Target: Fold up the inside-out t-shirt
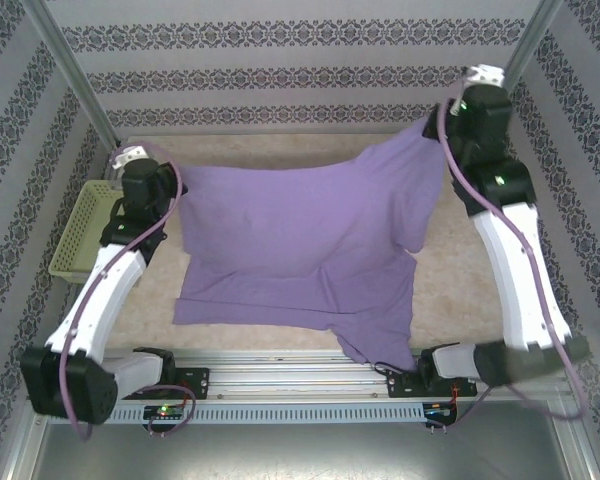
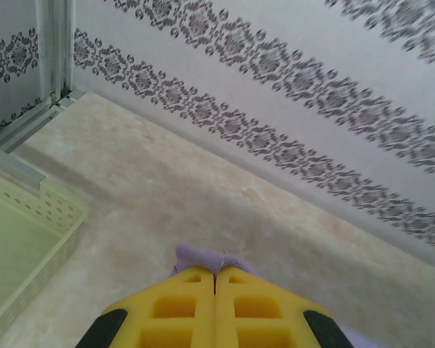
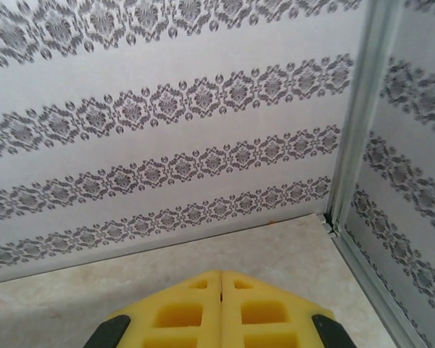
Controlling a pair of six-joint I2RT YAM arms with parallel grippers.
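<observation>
The left hand [image 1: 130,158] [image 2: 216,270] is closed, its yellow moulded fingers [image 2: 175,308] pinching a small fold of the inside-out t-shirt [image 1: 300,235] [image 2: 203,257] at their tips. The right hand [image 1: 472,85] [image 3: 222,274] is also closed, finger faces meeting. From overhead, one shirt corner is drawn up to it, though the grip point itself is hidden. The shirt spreads between the two hands and back toward the arm bases. It is soft lavender fabric, creased, and the face that shows is plain. Left of the left hand sits a yellow-green perforated plastic basket [image 1: 85,230] [image 2: 22,246]. Ahead of both hands, the beige marbled table [image 1: 280,150] [image 2: 167,188] [image 3: 275,246] meets a wall [image 1: 280,75] [image 2: 290,109] [image 3: 167,72] papered in grey damask bands.
</observation>
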